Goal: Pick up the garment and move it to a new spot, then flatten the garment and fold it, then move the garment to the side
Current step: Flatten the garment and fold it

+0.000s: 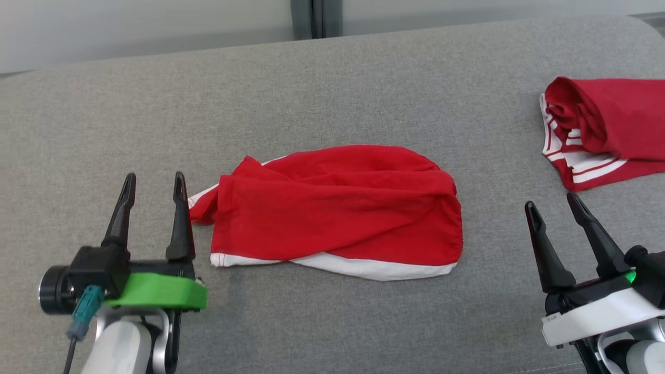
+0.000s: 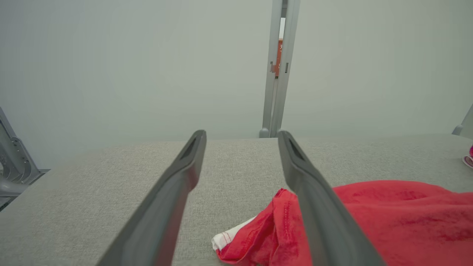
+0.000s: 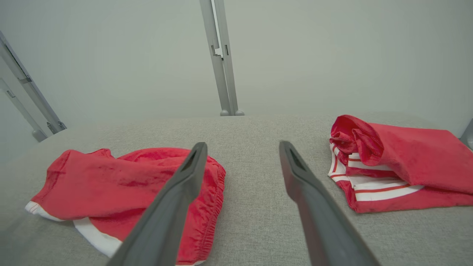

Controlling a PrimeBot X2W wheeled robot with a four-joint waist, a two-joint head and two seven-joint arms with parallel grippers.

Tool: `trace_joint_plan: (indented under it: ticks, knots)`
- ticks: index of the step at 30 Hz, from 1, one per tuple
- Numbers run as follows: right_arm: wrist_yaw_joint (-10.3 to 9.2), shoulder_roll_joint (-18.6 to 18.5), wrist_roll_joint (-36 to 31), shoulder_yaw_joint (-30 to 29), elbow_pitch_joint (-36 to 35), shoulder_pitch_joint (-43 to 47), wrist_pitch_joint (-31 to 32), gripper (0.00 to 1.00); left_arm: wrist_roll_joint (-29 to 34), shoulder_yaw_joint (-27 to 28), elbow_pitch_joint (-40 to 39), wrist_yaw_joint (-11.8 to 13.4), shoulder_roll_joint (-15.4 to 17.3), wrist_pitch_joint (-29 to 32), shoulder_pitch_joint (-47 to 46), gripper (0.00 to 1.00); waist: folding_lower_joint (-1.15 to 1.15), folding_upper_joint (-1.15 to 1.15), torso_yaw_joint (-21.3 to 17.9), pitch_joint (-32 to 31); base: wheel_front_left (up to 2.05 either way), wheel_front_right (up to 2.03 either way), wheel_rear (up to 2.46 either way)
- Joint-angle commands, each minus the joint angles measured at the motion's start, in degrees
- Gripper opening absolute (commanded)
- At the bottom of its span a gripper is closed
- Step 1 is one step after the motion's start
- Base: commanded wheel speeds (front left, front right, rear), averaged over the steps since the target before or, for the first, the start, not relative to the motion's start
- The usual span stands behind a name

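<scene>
The garment (image 1: 337, 213) is a red pair of shorts with a white hem, lying rumpled in the middle of the grey cushion (image 1: 332, 93). My left gripper (image 1: 154, 186) stands open just left of its left corner, nothing between the fingers. In the left wrist view the garment (image 2: 388, 218) lies low and right, its corner partly behind the right finger (image 2: 314, 207) of my left gripper (image 2: 241, 137). My right gripper (image 1: 552, 201) is open off the garment's right end. The right wrist view has the garment (image 3: 111, 184) at the left behind my right gripper (image 3: 242, 147).
A second red garment (image 1: 608, 130) with white stripes lies folded at the far right of the cushion, also at the right of the right wrist view (image 3: 399, 162). A pale wall with a grey post (image 1: 311, 18) runs behind the cushion's far edge.
</scene>
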Motion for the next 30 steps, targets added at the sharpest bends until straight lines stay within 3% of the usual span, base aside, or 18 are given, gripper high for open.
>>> trace_joint_plan:
  ticks: [1,9,21,30]
  knots:
    - [-0.02,-0.23,-0.38,0.15,-0.27,1.19,0.40,1.00,0.48,0.66,-0.98,-0.06,0.45,-0.05,2.46,1.00,0.00,0.00,1.19,-2.15,0.00,0.00,0.00]
    - [-0.02,0.01,-0.40,0.43,-1.05,3.21,1.32,1.00,1.25,1.38,-3.86,0.09,1.35,-0.06,10.23,1.00,0.00,0.00,1.94,-4.67,0.00,0.00,0.00]
    - [-0.02,0.09,-0.35,0.02,-1.72,3.79,1.94,1.00,0.88,0.03,-2.64,-0.53,1.58,0.68,10.25,1.00,0.00,0.00,2.06,-4.77,0.00,0.00,0.00]
    - [-0.02,0.02,0.34,0.51,-1.92,1.95,1.59,1.00,-2.64,-4.96,4.88,-5.26,0.44,11.84,5.34,1.00,0.00,0.00,1.24,-1.01,0.00,0.00,0.00]
